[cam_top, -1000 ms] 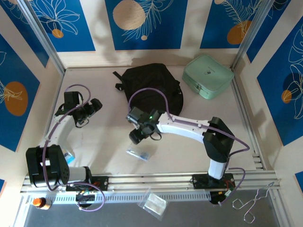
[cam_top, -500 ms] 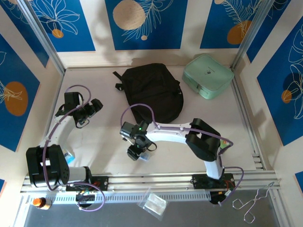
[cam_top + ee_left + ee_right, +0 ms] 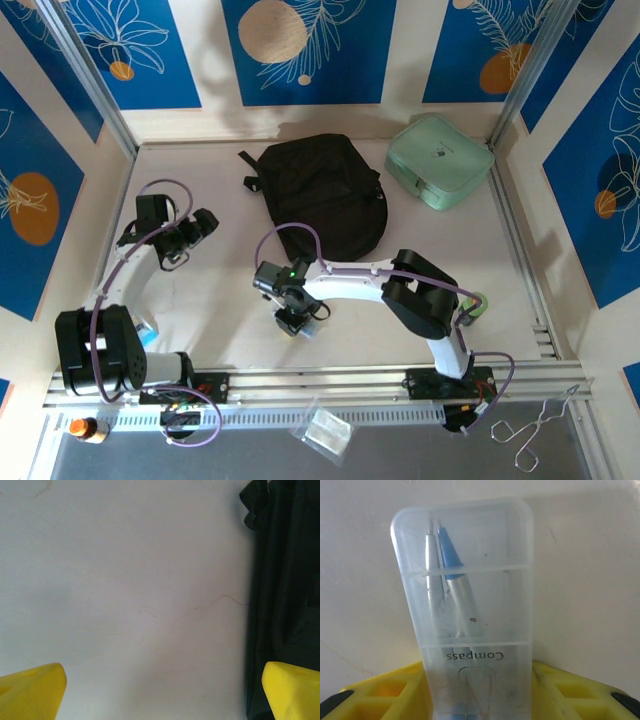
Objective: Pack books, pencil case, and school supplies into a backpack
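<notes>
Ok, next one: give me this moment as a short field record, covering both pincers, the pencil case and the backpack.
left pincer: open wide, over bare table beside the backpack
right pincer: lowered at the pencil case, yellow fingers either side; grip unclear
pencil case: clear, marked "Compass", blue and silver tool inside, on the table
backpack: black, far middle of table, left of mint-green case

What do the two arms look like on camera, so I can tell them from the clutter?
The left arm and right arm have white links, bulky black joints and a looping purple cable each. A green light glows on the right wrist. The fingers are bright yellow plastic.
</notes>
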Available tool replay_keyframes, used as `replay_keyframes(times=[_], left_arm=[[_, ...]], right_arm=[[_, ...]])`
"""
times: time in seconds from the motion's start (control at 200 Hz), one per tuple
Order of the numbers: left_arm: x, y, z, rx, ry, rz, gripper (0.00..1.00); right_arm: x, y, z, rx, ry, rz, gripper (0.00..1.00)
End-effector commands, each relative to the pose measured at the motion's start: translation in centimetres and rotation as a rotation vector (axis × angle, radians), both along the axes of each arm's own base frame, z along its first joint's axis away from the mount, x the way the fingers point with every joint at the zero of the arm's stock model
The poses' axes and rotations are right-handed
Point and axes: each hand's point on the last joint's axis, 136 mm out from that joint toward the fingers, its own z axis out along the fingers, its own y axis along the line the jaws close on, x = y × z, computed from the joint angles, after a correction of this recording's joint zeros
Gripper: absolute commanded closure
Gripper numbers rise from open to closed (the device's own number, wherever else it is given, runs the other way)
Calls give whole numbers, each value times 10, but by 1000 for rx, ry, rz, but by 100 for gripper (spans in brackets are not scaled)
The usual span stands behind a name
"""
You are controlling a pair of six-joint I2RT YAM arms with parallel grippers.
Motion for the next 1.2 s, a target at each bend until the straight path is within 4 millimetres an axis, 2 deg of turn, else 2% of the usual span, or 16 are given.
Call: replay_keyframes(times=[0.0,0.16,0.305,0.52,0.61,0.725,0.855,1.08,1.195], left_arm=[[5,-15,0,-72,-9,-89,0],[5,-45,0,-150,8,-191,3],[5,-84,13,-228,-39,-285,5],[-5,-161,44,-339,-148,-474,8],[-10,-193,55,-391,-186,-550,10],[-15,-227,63,-473,-225,-618,25],[-11,-243,62,-501,-227,-647,42],[-3,-248,42,-487,-160,-629,56],[1,-249,41,-492,-155,-617,60]], right_arm=[[11,-4,10,26,-21,-50,53],[42,2,52,180,-73,-147,53],[80,-2,83,306,-75,-265,53],[133,-19,108,462,-54,-405,53],[148,-23,113,498,-59,-429,53],[156,-23,123,559,-51,-432,54],[154,-17,130,627,-18,-421,54],[151,-14,135,659,-11,-407,54],[150,-12,136,663,-14,-390,54]])
